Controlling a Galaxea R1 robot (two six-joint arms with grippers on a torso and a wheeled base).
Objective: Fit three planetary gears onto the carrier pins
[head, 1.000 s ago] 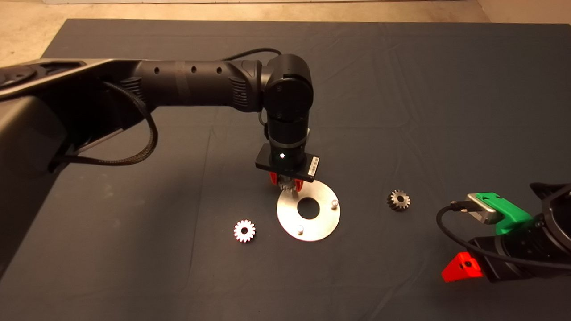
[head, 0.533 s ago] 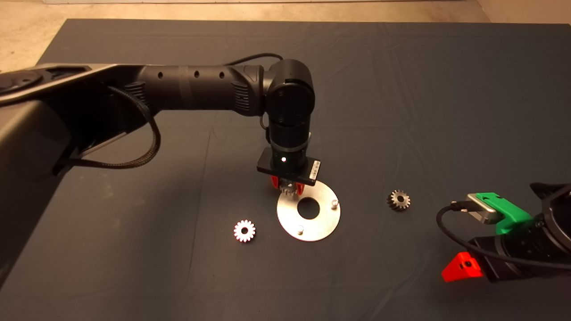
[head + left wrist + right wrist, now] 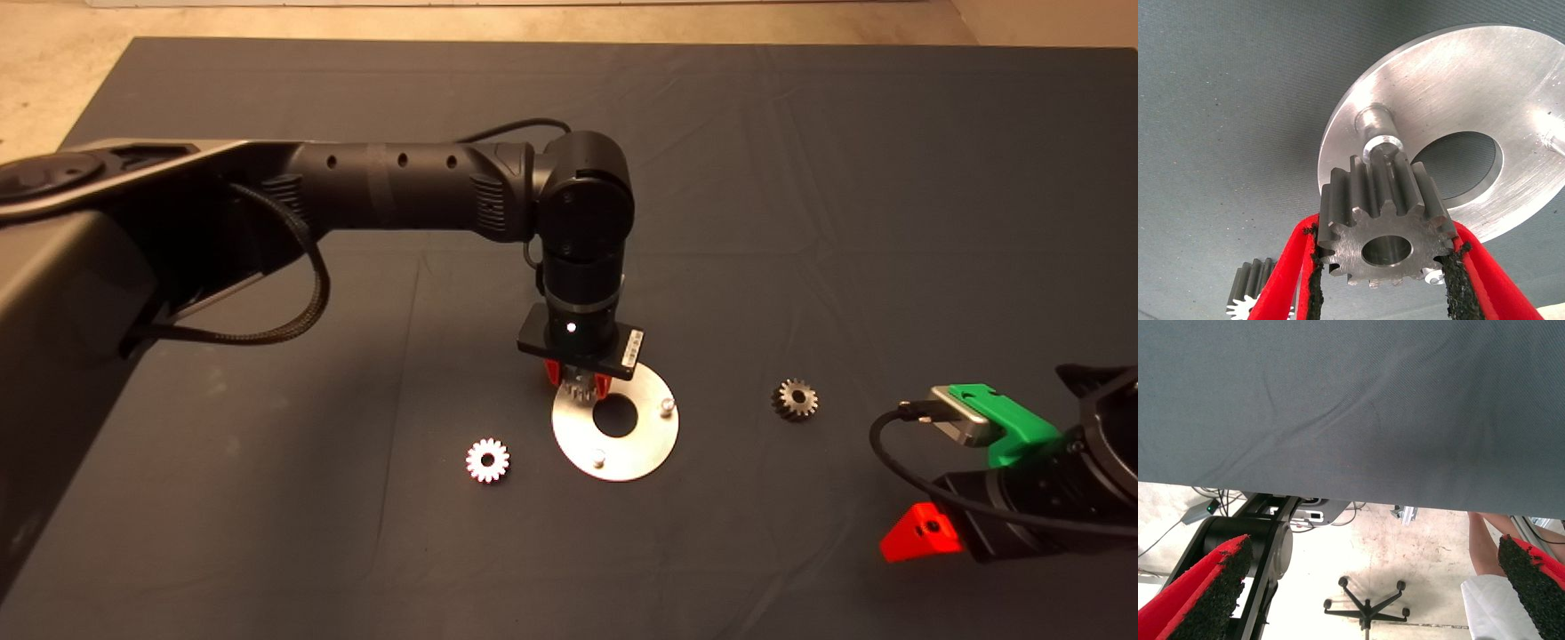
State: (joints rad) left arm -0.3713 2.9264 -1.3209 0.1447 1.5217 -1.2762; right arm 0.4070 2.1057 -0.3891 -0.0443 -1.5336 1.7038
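Overhead view; wrist close-up on disc [image 3: 1511,100]

Tool-held gear [image 3: 1386,230] above pin [image 3: 1379,133]

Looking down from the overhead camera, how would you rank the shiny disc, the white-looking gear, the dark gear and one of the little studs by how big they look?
1. Shiny disc, clearly the largest.
2. Bright gear and dark gear: about alike, so I would not rank one over the other.
3. Stud, the smallest.
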